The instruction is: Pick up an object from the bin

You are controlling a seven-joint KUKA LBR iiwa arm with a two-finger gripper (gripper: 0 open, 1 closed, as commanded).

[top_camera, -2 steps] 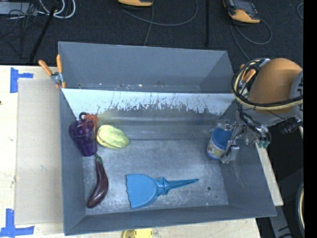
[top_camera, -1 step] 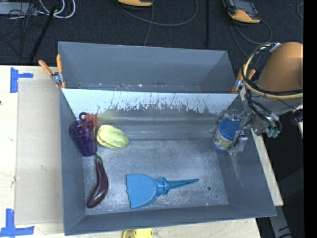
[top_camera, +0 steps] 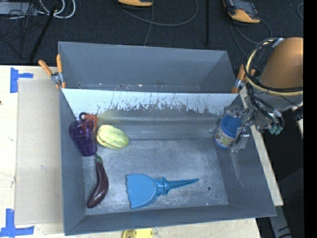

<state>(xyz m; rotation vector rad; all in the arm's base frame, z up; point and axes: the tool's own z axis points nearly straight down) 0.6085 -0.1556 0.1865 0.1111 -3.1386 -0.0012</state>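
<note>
The bin (top_camera: pixel 148 73) is plain grey metal, with pale scratchy streaks running down its back wall. Just beside the gripper (top_camera: pixel 240 132) there's a can (top_camera: pixel 227 129), blue with a pale yellowish band low down. The dome cover (top_camera: pixel 286 61) up behind the gripper is orange-brown. Off to the gripper's lower left, the scoop (top_camera: pixel 148 188) is solid bright blue. Far across from the gripper: a see-through purple cup (top_camera: pixel 83 135), a yellow-green squash (top_camera: pixel 112 137), and a glossy dark purple aubergine (top_camera: pixel 98 182).
</note>
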